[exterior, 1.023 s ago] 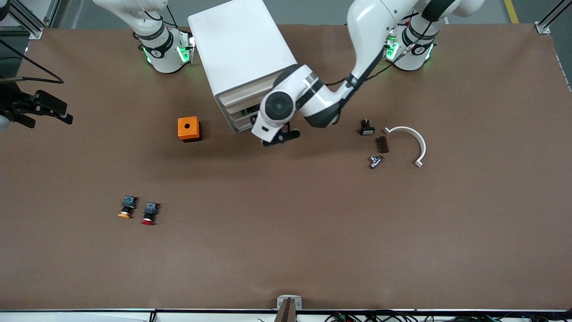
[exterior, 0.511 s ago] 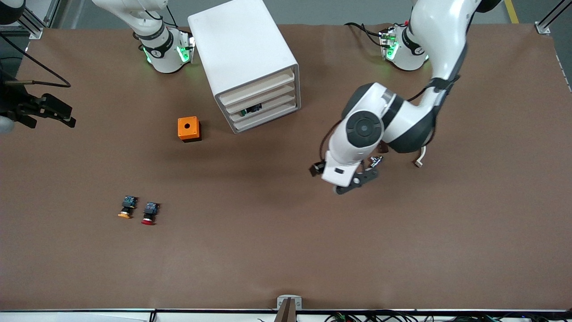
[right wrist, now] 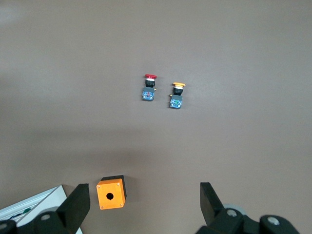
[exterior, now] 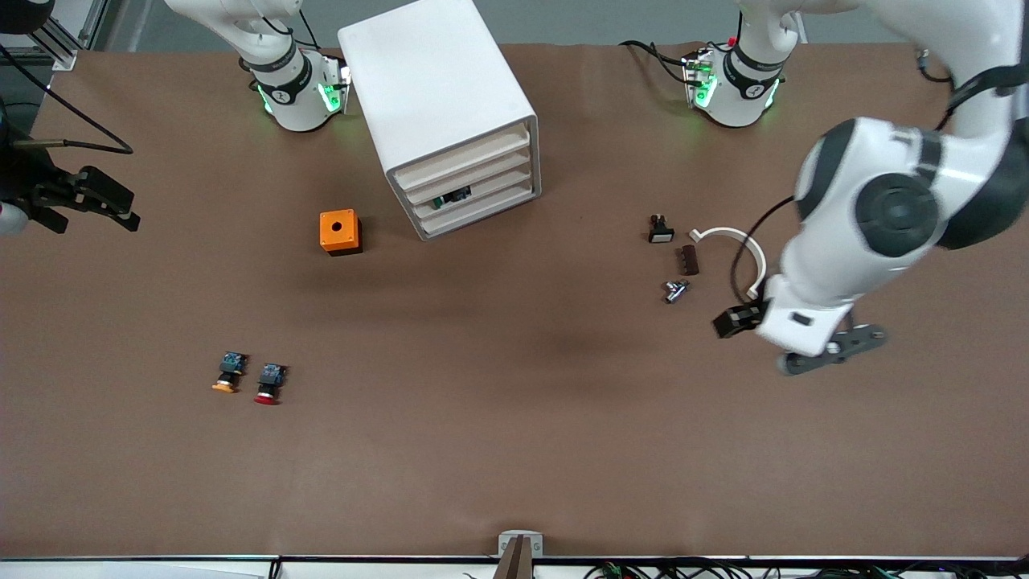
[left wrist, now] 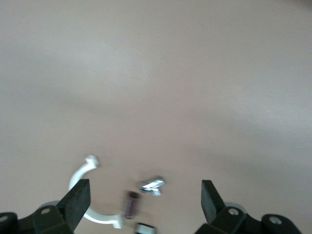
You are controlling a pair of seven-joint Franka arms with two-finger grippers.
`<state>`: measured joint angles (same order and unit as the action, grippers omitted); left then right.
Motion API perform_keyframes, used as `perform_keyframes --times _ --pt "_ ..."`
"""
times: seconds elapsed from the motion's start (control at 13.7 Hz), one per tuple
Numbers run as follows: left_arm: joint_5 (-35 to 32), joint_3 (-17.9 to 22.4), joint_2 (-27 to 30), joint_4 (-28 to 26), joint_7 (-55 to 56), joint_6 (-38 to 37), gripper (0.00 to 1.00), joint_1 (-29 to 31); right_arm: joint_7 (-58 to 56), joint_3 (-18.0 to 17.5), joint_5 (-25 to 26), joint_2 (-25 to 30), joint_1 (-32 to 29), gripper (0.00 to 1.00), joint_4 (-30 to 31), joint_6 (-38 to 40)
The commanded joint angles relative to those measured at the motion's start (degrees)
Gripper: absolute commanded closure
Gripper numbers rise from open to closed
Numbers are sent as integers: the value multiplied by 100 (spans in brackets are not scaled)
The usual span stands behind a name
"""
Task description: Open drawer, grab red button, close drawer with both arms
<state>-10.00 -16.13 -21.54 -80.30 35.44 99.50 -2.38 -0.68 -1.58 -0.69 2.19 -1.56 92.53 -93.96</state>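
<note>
Looks basically done: cabinet [exterior: 450, 112] drawers all shut. Left gripper [exterior: 832, 354] wide open, empty, over bare table; right gripper [exterior: 84, 197] open, empty, waiting; red button [exterior: 268, 383] well apart from both.

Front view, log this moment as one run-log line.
drawers: all shut | button: on table, untouched | left end effector: open, empty | right end effector: open, empty
</note>
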Motion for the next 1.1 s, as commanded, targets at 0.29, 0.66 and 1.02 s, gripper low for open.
perform_keyframes --times 0.29,0.66,1.02 --pt "6 -65 1045 -126 -1311 -703 1 590 94 35 139 106 94 0 63 -17" --pt "147 -48 1626 -144 -1531 -1353 0 625 94 35 148 106 112 0 63 1" --pt "435 109 1942 -249 -1680 -1486 1 537 94 35 148 106 94 0 72 -17"
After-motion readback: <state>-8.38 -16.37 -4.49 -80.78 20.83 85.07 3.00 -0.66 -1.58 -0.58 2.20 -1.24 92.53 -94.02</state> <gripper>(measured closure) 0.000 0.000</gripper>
